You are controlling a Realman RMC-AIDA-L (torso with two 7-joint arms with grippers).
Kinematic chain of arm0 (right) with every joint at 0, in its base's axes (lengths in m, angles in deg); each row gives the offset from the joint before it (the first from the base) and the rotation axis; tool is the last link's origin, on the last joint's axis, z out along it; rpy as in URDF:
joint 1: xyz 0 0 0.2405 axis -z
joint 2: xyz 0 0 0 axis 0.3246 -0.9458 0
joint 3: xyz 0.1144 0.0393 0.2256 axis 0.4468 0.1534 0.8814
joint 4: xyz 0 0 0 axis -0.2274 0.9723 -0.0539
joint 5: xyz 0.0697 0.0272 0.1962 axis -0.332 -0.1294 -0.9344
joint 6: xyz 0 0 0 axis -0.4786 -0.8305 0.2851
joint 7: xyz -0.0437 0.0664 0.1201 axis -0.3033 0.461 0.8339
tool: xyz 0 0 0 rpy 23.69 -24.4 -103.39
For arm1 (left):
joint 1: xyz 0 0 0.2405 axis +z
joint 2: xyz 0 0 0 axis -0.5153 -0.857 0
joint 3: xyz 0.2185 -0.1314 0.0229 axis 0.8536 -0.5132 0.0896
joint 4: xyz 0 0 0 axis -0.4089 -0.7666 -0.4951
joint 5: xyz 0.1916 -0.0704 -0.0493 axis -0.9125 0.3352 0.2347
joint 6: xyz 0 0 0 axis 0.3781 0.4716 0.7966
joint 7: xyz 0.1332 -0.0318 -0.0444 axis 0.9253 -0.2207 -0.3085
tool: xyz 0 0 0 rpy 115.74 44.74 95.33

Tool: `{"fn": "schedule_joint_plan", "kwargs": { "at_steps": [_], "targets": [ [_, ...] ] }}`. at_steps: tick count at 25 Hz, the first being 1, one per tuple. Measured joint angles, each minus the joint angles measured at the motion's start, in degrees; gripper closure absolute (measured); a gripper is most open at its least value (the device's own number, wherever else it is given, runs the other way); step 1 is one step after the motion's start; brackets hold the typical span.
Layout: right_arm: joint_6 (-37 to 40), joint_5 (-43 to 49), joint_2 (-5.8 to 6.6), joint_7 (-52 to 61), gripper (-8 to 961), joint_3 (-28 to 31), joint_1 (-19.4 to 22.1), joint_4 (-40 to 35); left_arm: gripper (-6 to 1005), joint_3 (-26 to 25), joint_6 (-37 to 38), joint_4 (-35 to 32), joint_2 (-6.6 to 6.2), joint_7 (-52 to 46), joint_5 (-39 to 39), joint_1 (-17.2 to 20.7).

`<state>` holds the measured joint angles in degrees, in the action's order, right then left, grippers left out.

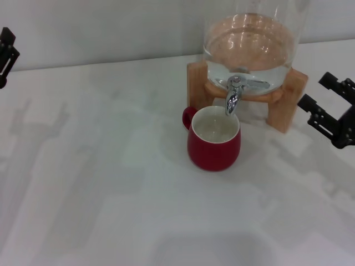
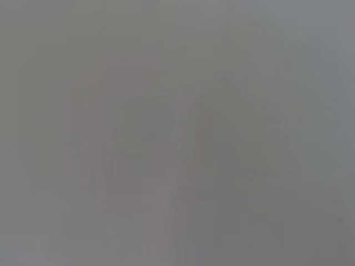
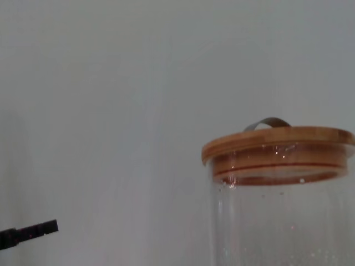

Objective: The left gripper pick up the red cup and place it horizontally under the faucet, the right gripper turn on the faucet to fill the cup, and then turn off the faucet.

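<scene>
Pictured nearest: bare white counter (image 1: 100, 210), smooth and faintly glossy, crossed by soft grey shadows; likely slippery under a nudged mug.

Farther in, centre: the red cup (image 1: 214, 145), upright on the counter, mouth up, handle turned toward the back left, set directly beneath the spout of the faucet (image 1: 233, 98) and held by nothing; pale inside, contents too hard to read.

At the right, level with the tap and apart from it: the right gripper (image 1: 314, 90), jaws spread and empty, just beside the outer leg of the wooden stand (image 1: 288, 102).

Judged the step in hand: working the faucet lever with the right gripper, the cup placement looking done. Best approached at lever height from the right, clear of the stand's leg; closing on the lever alone, never the spout; turning gently, without dragging the dispenser or bumping the cup below; minding the rising level and shutting off short of the brim.

Behind: the glass dispenser (image 1: 252, 39), part filled with water, cradled in the stand; capped, in the right wrist view, by a wooden lid (image 3: 277, 145).

Far left, at the counter's back edge: the left gripper (image 1: 6, 52), parked well apart from the cup; jaws spread wide; nothing but grey from its wrist camera.

Beyond all: a plain pale wall (image 1: 111, 27).
</scene>
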<state>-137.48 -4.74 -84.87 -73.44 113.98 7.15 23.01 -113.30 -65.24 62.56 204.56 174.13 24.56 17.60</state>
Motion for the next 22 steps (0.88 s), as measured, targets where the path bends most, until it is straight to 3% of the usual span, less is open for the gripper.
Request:
{"fn": "schedule_joint_plan", "kwargs": {
  "at_steps": [22],
  "targets": [
    [4.76, 1.63, -0.86, -0.35, 280, -2.13, -4.37, 0.01, 110, 1.94, -0.61, 0.34, 0.00, -0.59, 0.31, -0.20]
  ]
}}
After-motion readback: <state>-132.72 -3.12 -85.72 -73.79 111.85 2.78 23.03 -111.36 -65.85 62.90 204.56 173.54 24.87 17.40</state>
